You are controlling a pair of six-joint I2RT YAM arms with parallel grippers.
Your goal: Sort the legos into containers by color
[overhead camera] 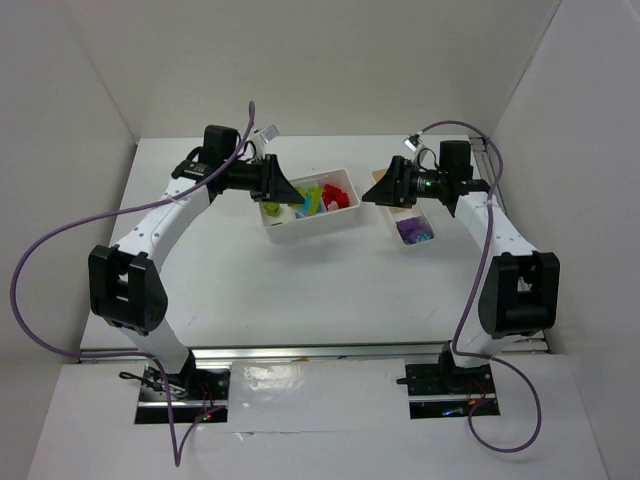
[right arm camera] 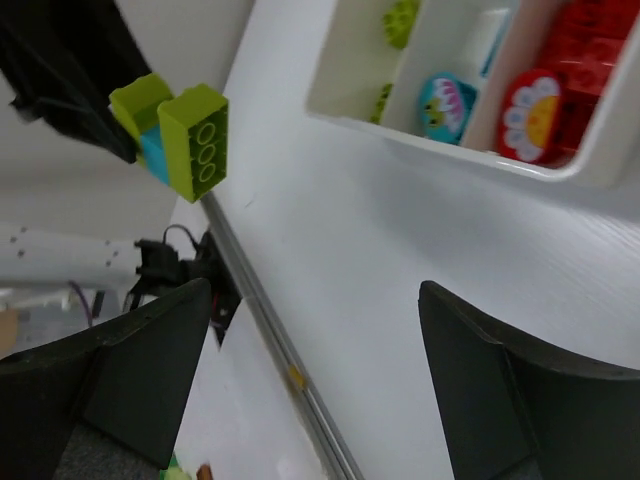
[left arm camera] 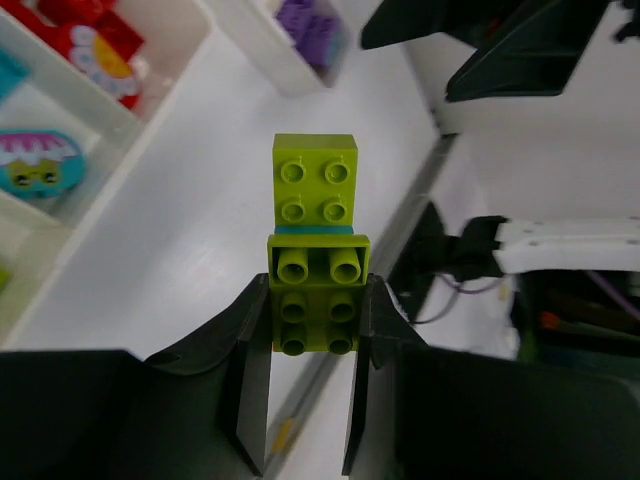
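Nearest the arm bases, the left claw (left arm camera: 310,310) is closed on the lower brick of a lime-green lego stack (left arm camera: 314,190) with a thin teal layer in it. The stack is held in the air above the desk (left arm camera: 200,230), beside the wide container (overhead camera: 310,229). The right claw (right arm camera: 315,295) stands open and empty to the right of that container. Farther off, the wide container keeps red legos (right arm camera: 590,40) and a teal piece (right arm camera: 445,105) in separate compartments. The narrow container (overhead camera: 408,244), to its right, holds purple legos (overhead camera: 413,231).
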